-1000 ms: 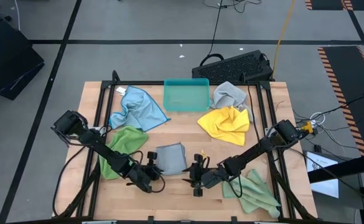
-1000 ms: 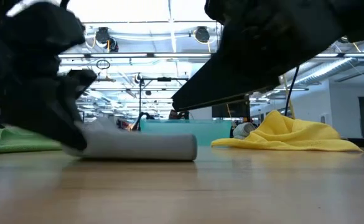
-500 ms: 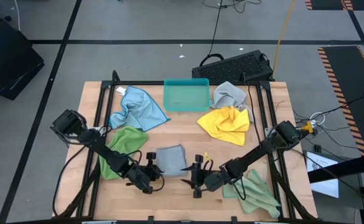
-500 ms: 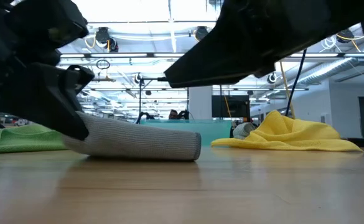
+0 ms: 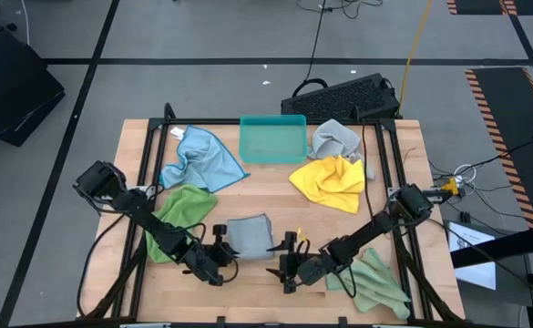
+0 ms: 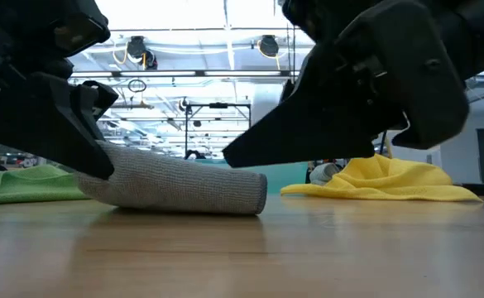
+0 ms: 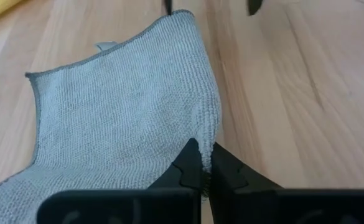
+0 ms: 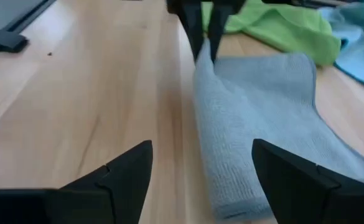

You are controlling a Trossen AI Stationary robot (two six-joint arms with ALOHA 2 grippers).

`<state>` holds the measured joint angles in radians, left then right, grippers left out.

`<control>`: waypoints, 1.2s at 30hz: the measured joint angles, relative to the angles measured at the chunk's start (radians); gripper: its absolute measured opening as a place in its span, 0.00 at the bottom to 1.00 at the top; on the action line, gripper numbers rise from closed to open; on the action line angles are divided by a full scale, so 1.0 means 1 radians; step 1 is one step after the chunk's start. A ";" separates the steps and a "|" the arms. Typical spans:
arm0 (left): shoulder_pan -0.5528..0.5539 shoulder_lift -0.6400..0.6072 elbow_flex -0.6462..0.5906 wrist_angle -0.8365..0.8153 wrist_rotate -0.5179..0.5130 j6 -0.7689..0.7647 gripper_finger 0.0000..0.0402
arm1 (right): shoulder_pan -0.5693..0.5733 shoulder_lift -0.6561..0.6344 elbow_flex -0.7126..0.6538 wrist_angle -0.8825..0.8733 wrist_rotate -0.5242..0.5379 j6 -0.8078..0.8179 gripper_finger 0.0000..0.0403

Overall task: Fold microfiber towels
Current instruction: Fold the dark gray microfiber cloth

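Observation:
A folded grey towel [image 5: 251, 233] lies on the wooden table [image 5: 275, 200] near its front edge. My left gripper [image 5: 222, 252] is shut on the towel's near left corner. My right gripper [image 5: 288, 261] stands open at the towel's near right corner. In the right wrist view its two fingers [image 8: 129, 171] flank the towel's rounded end [image 8: 231, 186]; whether they touch it I cannot tell. Loose around them lie a light blue towel [image 5: 202, 157], a green one [image 5: 182, 219], a yellow one [image 5: 330, 180], a crumpled grey one [image 5: 334, 138] and another green one [image 5: 375, 281]. My left gripper pinches the grey towel's folded near edge at its left corner [image 7: 205, 134] between its two fingers. They come slanting down from the table's left. The pinched end [image 6: 113, 161] is raised a little; the rest of the towel lies on the table.
A teal tray [image 5: 272, 138] stands at the table's far middle, between the light blue and the crumpled grey towel. A black case with a handle lies beyond the far edge. Bare wood shows in front of the grey towel, between the two arms.
My right gripper has sunk toward the table and come closer to the grey towel's near right corner. My left gripper has rolled and stayed shut; the towel's left end now stands higher and fuller, while its right end has stayed on the table.

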<state>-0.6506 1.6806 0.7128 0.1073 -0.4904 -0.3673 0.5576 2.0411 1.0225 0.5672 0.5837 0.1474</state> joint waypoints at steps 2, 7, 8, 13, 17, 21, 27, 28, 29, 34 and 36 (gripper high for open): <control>0.000 0.000 0.000 -0.001 0.000 -0.006 0.03 | -0.001 0.003 0.000 0.005 0.018 -0.027 0.66; 0.000 0.000 0.000 0.002 0.000 -0.009 0.02 | -0.007 0.002 0.000 -0.004 0.018 -0.077 0.68; 0.000 0.000 0.000 0.002 0.000 -0.009 0.02 | -0.007 0.002 0.000 -0.010 0.017 -0.079 0.68; 0.000 0.000 0.000 0.002 0.000 -0.009 0.04 | -0.024 0.006 0.000 -0.036 0.015 -0.081 0.67; 0.000 0.000 0.000 0.006 0.000 -0.009 0.03 | -0.040 0.027 0.000 -0.012 0.001 -0.102 0.64; 0.000 0.000 0.001 0.018 -0.001 -0.005 0.02 | -0.054 0.051 0.000 -0.002 -0.023 -0.077 0.60; 0.000 0.000 0.002 0.037 -0.008 -0.001 0.03 | -0.060 0.056 0.000 0.010 -0.035 -0.069 0.43; 0.000 0.000 0.002 0.041 -0.008 0.004 0.03 | -0.061 0.056 0.000 0.009 -0.035 -0.064 0.39; 0.000 0.000 0.002 0.047 -0.008 0.008 0.02 | -0.062 0.056 0.000 0.010 -0.035 -0.062 0.35; 0.000 0.000 0.002 0.052 -0.008 0.017 0.04 | -0.066 0.056 0.000 0.016 -0.037 -0.055 0.12; 0.000 0.000 0.002 0.052 -0.008 0.017 0.04 | -0.065 0.056 0.000 0.025 -0.038 -0.055 0.04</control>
<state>-0.6506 1.6802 0.7143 0.1589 -0.4980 -0.3500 0.4924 2.0972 1.0229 0.5917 0.5453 0.0922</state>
